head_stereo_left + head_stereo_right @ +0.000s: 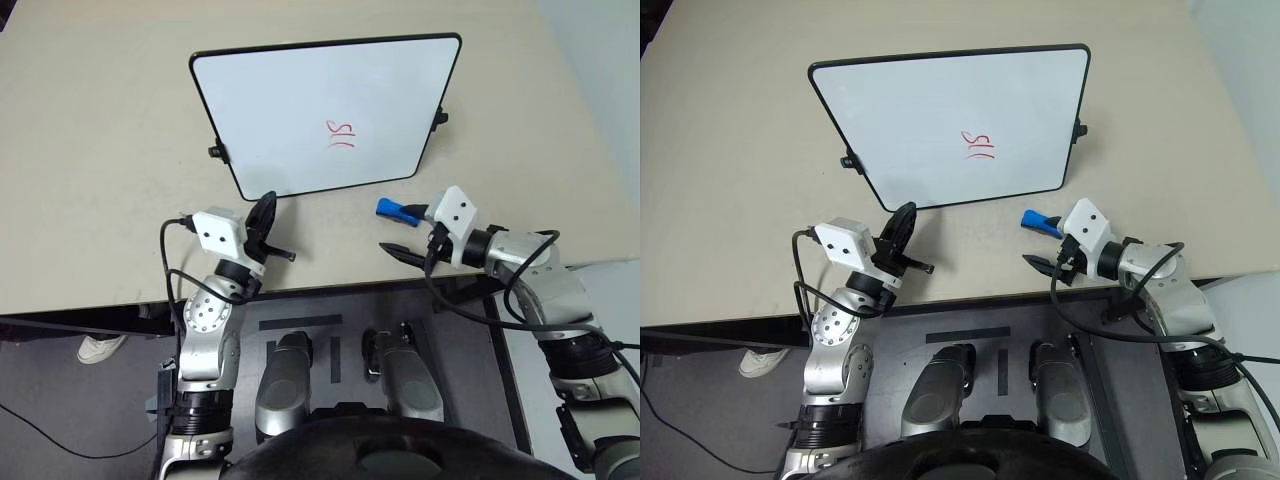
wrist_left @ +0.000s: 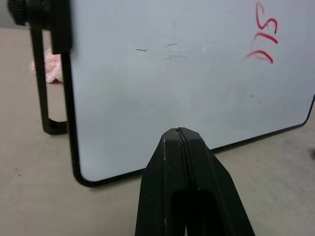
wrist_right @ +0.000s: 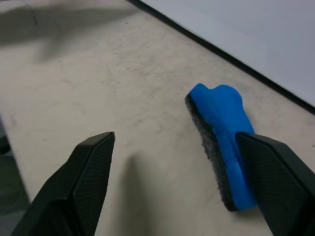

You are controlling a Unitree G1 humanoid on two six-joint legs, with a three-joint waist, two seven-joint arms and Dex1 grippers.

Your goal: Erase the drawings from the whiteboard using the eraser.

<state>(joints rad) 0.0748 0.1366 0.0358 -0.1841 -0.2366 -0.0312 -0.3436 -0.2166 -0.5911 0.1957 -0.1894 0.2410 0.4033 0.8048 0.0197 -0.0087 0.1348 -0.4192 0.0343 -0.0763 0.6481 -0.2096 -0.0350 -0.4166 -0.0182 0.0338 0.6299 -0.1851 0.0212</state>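
The whiteboard [image 1: 320,100] stands tilted on the beige table, with the red drawings [image 1: 340,133] right of its middle. On the table by the board's lower right corner lies the blue eraser [image 1: 393,208], its dark felt side showing in the right wrist view [image 3: 221,137]. My right gripper [image 1: 408,232] is open just beside the eraser, with one finger [image 3: 275,182] close to it and the other [image 3: 83,182] apart over bare table. In front of the board's lower left corner my left gripper [image 1: 267,203] is shut and empty, pointing at the board [image 2: 197,73] and the drawings [image 2: 263,37].
The table's front edge [image 1: 300,290] runs just under both wrists. The board's black stand [image 2: 44,98] and side knobs [image 1: 214,152] stick out at its sides. Something pink [image 2: 47,66] lies behind the board. A shoe [image 1: 98,348] shows on the floor at the left.
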